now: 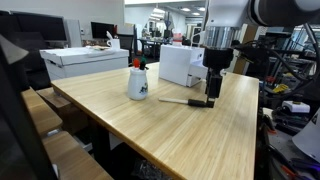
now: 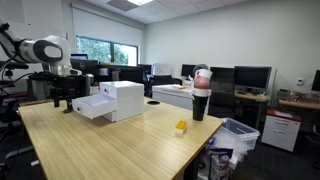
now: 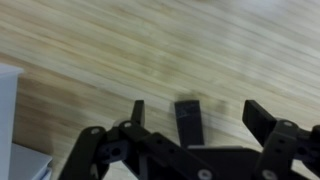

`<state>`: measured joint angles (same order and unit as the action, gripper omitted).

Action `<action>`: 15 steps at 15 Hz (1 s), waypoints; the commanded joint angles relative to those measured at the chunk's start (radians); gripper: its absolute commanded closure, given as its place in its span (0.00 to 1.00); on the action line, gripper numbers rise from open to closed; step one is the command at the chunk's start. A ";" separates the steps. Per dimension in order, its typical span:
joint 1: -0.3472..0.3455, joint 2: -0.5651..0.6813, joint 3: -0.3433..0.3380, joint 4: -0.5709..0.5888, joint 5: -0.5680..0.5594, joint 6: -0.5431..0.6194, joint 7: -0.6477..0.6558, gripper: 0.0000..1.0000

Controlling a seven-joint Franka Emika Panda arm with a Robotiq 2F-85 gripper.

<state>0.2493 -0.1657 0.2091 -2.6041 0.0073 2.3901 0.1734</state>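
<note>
My gripper (image 1: pixel 212 97) hangs low over the light wooden table (image 1: pixel 190 135), next to a white box (image 1: pixel 180 65). It also shows at the far left in an exterior view (image 2: pixel 68 103). In the wrist view the gripper (image 3: pixel 198 120) is open, with one finger on each side of a flat black stick-like object (image 3: pixel 187 118). That object lies on the table and shows as a thin dark bar (image 1: pixel 183 101) in an exterior view. The fingers do not touch it.
A white mug (image 1: pixel 137 84) with something red on top stands mid-table. A small yellow object (image 2: pixel 181 127) and a tall dark cup (image 2: pixel 201 97) sit toward one table end. The white box (image 2: pixel 115 100) has an open drawer-like tray. Desks, monitors and chairs surround the table.
</note>
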 commanded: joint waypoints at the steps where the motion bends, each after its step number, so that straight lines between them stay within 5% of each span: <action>1: -0.011 -0.032 0.003 -0.046 0.026 0.051 -0.011 0.00; 10: -0.016 -0.011 -0.007 -0.031 0.025 0.052 -0.014 0.01; 13: -0.017 -0.004 -0.014 -0.024 0.026 0.045 -0.020 0.21; 15: -0.018 -0.002 -0.018 -0.022 0.028 0.043 -0.024 0.25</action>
<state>0.2481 -0.1671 0.1881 -2.6201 0.0090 2.4160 0.1733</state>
